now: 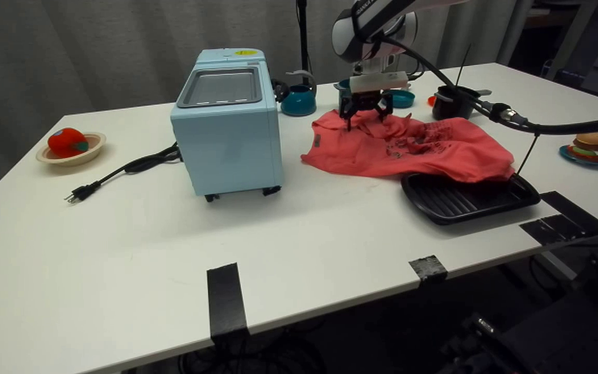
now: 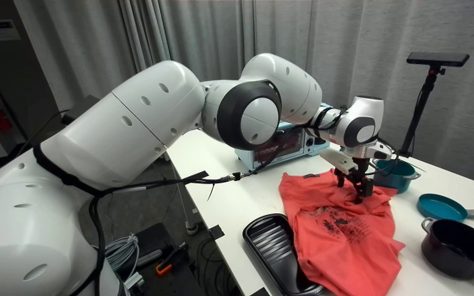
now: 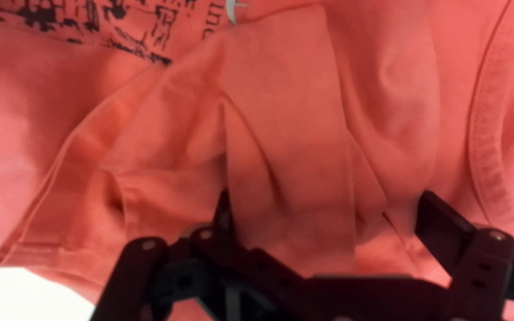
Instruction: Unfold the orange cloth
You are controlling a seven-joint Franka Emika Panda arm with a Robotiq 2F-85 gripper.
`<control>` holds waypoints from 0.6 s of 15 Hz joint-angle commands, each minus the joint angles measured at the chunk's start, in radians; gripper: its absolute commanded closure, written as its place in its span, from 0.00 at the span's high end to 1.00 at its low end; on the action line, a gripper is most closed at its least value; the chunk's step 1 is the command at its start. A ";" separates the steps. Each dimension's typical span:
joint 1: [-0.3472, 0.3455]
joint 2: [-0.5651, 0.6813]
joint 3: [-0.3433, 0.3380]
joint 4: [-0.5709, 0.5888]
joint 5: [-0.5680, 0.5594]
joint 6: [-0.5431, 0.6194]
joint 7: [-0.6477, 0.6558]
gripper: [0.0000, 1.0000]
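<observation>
My black two-fingered gripper (image 3: 324, 200) spread wide over a rumpled coral-orange fabric cloth (image 2: 344, 246)

The cloth, darkly printed, lies on a white bench (image 1: 320, 223), bunched beneath the gripper, smoother at the opposite end. In the wrist view, the gripper's fingers straddle a raised fold, holding nothing. I judge this as lining up a grasp; next, I'd pinch only the upper layer and draw it outward. One cloth edge drapes over a black ridged tray (image 1: 447, 200), so pulling could drag it. A round teal pot (image 2: 395, 181) sits just beside the bunched end. Open bench beside the tray runs to the edge, with the boxy light-blue toaster oven (image 1: 226, 145) bounding one side.
</observation>
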 commanded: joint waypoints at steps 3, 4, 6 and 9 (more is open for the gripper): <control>0.005 -0.071 -0.003 -0.074 -0.005 -0.061 0.014 1.00; 0.007 -0.088 -0.004 -0.095 -0.007 -0.059 0.011 1.00; 0.003 -0.119 0.003 -0.131 -0.001 -0.062 0.001 1.00; -0.008 -0.191 0.023 -0.223 0.007 -0.081 -0.047 1.00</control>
